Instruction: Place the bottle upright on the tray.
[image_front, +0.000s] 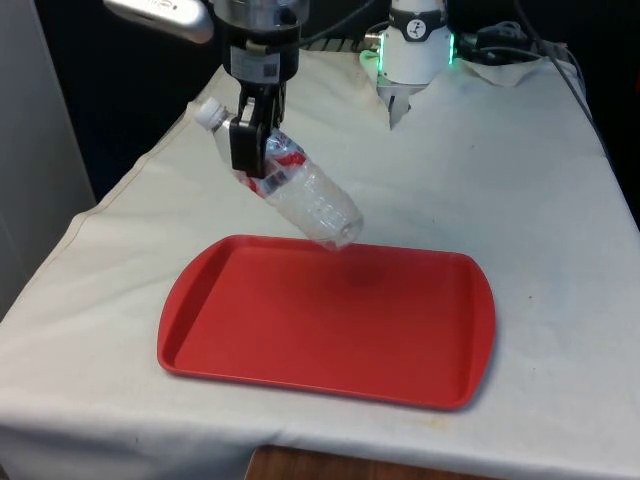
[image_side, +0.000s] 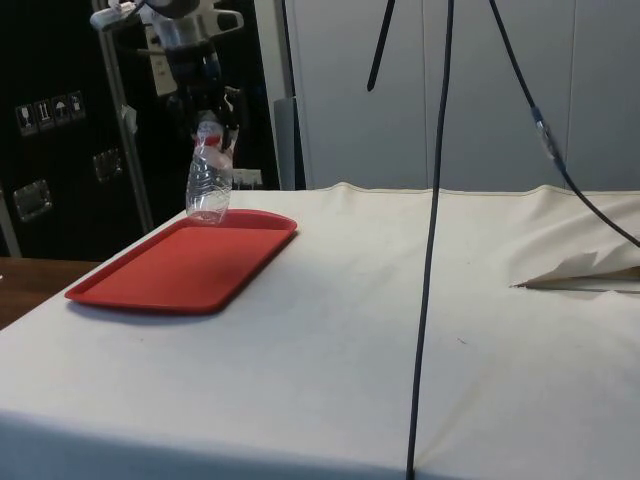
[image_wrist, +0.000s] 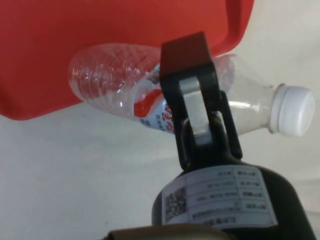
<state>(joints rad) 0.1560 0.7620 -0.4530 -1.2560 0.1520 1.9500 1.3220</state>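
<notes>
the claw (image_front: 252, 140) is closed on a clear plastic water bottle (image_front: 300, 190) and holds it in the air. its black fingers (image_front: 245, 145) clamp the bottle on the upper part of the body, at the red and white label (image_front: 280, 160), not far under the neck. in the wrist view one finger (image_wrist: 192, 95) lies across the label (image_wrist: 155, 112) and the bottle (image_wrist: 115, 80) passes behind it.

the bottle is tilted, not upright. in the front view the white cap (image_front: 207, 113) is up and to the claw's side toward the front view's left, and the ribbed bottom goes down and away from the claw toward the front view's right. the bottle looks empty.

below the claw lies a red plastic tray (image_front: 250, 370) on the white tablecloth (image_front: 560, 200). the lowest end of the bottle hangs just over the far rim of the tray; i cannot tell if it touches the rim or is a little above it. in the side view the bottle (image_side: 208, 185) hangs under the claw (image_side: 205, 125) at the far end of the tray (image_side: 150, 290), and there it looks more near to vertical, with the bottom close to the tray surface. in the wrist view the bottom half of the bottle is over the red tray (image_wrist: 75, 30) and the cap (image_wrist: 295, 110) half is over the cloth (image_wrist: 75, 175).

the inside of the tray is bare red, with a faint shadow under the bottle.
</notes>
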